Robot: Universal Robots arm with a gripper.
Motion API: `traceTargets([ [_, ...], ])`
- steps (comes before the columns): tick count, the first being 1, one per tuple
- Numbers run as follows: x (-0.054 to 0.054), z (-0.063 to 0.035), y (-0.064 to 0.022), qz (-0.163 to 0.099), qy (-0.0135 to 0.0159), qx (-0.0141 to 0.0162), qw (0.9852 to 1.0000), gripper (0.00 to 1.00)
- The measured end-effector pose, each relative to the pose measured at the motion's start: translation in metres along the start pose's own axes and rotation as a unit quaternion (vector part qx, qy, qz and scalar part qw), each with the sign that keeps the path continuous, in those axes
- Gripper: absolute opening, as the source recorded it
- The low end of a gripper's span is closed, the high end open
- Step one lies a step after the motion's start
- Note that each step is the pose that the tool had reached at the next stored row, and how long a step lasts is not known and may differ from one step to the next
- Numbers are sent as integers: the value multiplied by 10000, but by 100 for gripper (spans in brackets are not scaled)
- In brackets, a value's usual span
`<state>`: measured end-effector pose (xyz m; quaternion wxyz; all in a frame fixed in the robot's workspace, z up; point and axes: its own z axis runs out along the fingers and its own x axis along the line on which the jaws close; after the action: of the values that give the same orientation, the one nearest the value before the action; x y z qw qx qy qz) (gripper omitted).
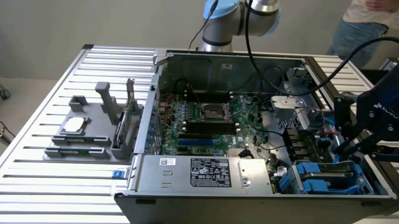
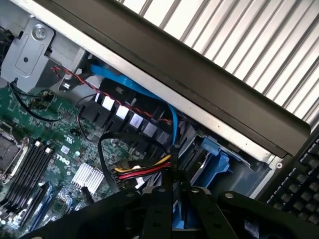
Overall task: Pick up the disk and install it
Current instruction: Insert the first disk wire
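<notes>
My black gripper (image 1: 346,148) hangs over the open computer case's corner at the exterior view's right. It is nearly shut and opening, with nothing held. In the wrist view no disk is pinched between my gripper (image 2: 174,195) fingers. Just below sits the blue plastic drive bay (image 1: 321,181), also seen past the fingers as the drive bay (image 2: 215,164).
Red, yellow and black power wires (image 2: 142,170) and a blue cable (image 2: 134,89) run close to the fingers. The motherboard (image 1: 206,122) and grey power supply box (image 1: 212,172) fill the case. A grey fixture (image 1: 93,136) stands left; a person (image 1: 367,23) stands behind; a keyboard (image 2: 299,185) lies outside.
</notes>
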<state>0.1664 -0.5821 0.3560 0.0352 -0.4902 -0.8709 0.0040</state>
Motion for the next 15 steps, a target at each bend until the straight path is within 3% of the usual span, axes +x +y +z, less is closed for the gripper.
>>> traceTargets([
  [6,13,-3,-20,216,7,-12,9998,16],
  [8,14,-5,-21,281,-10,-4,9996,16],
  [10,14,-5,-22,333,-76,32,9994,16],
  [14,13,-4,-22,444,-240,122,9987,16],
  [15,14,-3,-23,466,-267,137,9985,16],
])
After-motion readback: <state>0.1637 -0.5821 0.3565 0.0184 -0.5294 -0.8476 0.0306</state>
